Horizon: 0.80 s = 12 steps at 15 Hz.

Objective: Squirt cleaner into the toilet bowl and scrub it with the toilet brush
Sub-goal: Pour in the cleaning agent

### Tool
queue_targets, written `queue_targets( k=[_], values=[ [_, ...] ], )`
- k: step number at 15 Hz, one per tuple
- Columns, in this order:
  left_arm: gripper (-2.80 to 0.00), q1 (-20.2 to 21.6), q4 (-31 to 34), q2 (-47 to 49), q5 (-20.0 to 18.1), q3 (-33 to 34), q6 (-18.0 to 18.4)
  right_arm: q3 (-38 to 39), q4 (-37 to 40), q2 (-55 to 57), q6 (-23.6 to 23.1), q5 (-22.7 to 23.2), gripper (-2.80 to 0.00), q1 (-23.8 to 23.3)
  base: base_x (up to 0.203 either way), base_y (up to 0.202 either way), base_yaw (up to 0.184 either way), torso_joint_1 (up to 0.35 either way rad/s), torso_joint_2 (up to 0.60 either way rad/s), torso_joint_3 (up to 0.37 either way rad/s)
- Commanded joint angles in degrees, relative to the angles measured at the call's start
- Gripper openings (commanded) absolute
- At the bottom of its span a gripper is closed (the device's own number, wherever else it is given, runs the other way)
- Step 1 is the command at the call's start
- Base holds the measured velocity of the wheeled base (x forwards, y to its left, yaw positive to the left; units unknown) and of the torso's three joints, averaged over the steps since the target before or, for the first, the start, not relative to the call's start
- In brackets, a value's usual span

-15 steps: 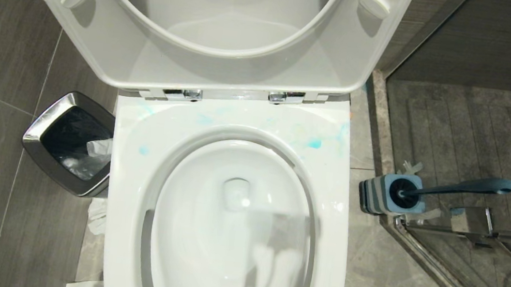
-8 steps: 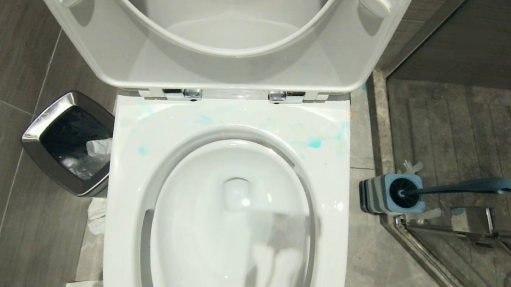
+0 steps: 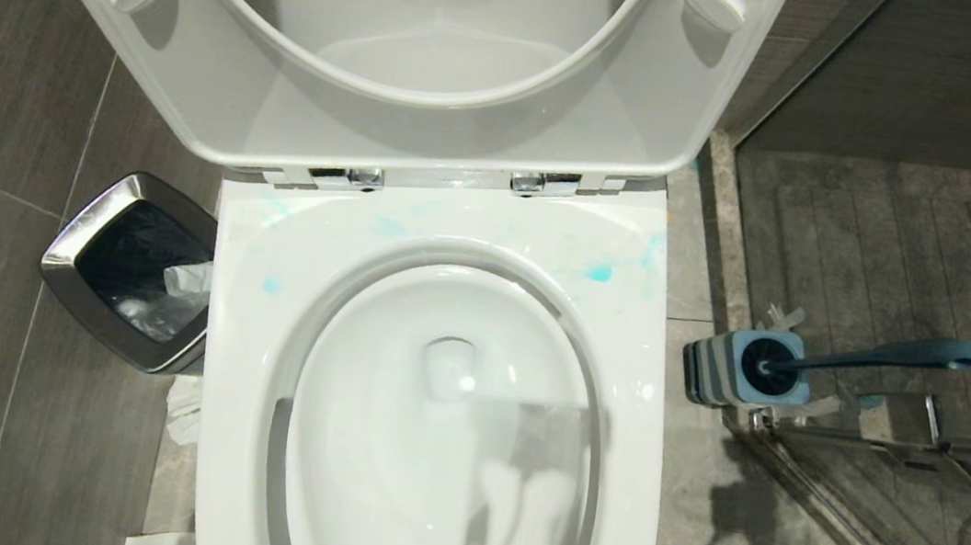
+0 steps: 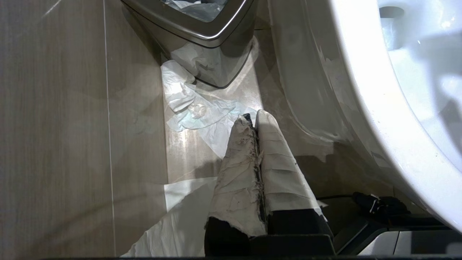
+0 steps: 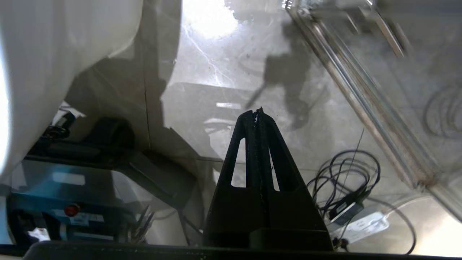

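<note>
Right of the toilet bowl [image 3: 431,414], the toilet brush [image 3: 808,358] stands untouched, so the empty, closed right pincer [image 5: 258,112] must first reach the brush.

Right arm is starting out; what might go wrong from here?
1. The slim dark blue toilet brush leans beside the glass shower door frame; reaching could knock either.
2. Loose black cables lie on the floor under the right hand: a snag risk.
3. No cleaner bottle is visible.
</note>
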Motion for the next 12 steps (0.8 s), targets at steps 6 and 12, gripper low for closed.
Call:
queue_targets(
  k=[6, 12],
  values=[
    [-2.8, 0.01, 0.0, 0.07, 0.08, 0.0, -0.01, -2.43, -15.65, 27.42, 6.0, -21.08, -2.8, 22.08, 0.0, 0.0, 0.0, 0.0, 0.0, 0.0],
    [-2.8, 0.07, 0.0, 0.07, -0.01, 0.0, -0.01, 4.98, -61.96, 47.88, 7.3, -29.91, -2.8, 22.28, 0.0, 0.0, 0.0, 0.0, 0.0, 0.0]
  ],
)
